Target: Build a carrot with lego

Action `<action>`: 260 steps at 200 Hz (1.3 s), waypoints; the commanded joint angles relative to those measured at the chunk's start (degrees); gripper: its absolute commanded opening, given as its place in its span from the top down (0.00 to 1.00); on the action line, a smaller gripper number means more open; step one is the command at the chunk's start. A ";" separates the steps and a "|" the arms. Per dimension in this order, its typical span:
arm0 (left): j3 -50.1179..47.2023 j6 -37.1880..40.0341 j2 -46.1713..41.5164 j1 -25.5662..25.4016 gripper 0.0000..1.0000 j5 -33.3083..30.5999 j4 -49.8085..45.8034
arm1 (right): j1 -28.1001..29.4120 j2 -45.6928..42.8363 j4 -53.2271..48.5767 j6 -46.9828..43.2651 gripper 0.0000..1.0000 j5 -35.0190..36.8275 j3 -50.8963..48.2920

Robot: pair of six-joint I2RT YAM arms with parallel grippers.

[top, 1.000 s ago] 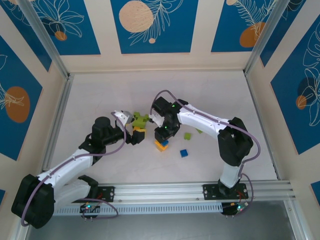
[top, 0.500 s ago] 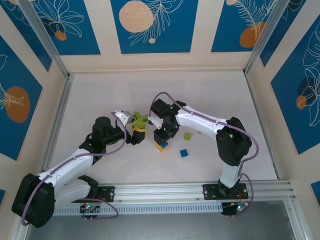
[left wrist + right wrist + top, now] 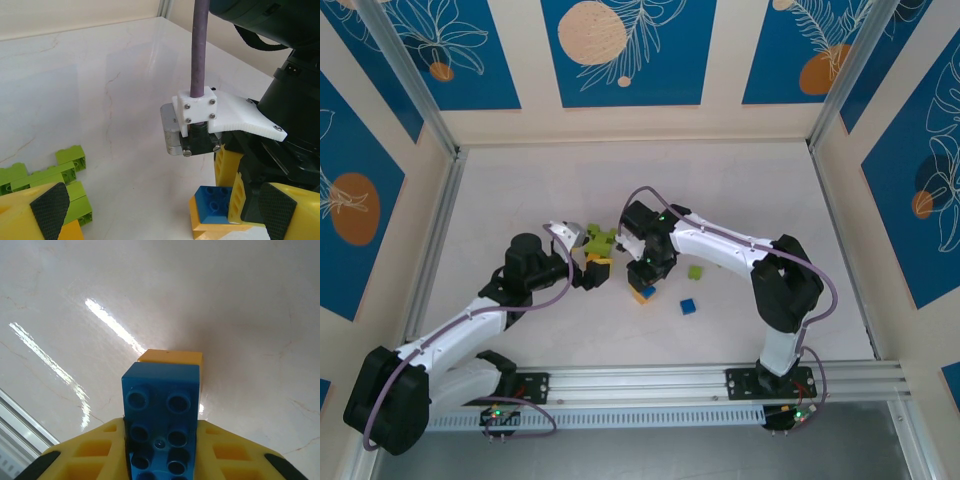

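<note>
Gripping a glossy, studded blue brick, my right gripper holds it on a smooth orange brick on the polished white table; my left gripper gapes wide beside blocky lime bricks.

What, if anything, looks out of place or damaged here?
Nothing stands out. The blue brick sits straight between the right fingers, an orange brick just beyond it; green bricks lie intact on the table.

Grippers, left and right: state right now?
Left gripper: open, holding nothing.
Right gripper: closed on the blue brick.
</note>
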 commanded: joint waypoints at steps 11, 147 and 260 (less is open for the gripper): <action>1.09 1.52 0.11 0.13 0.01 1.31 1.45 | 1.42 1.76 -1.13 1.76 0.70 1.70 -2.52; 1.05 1.53 0.26 0.12 0.01 1.52 1.51 | 2.53 4.36 0.18 3.71 0.70 2.69 -8.18; 1.18 1.56 0.12 0.13 0.01 1.70 1.36 | 2.57 -3.83 0.86 4.26 0.36 3.03 -4.32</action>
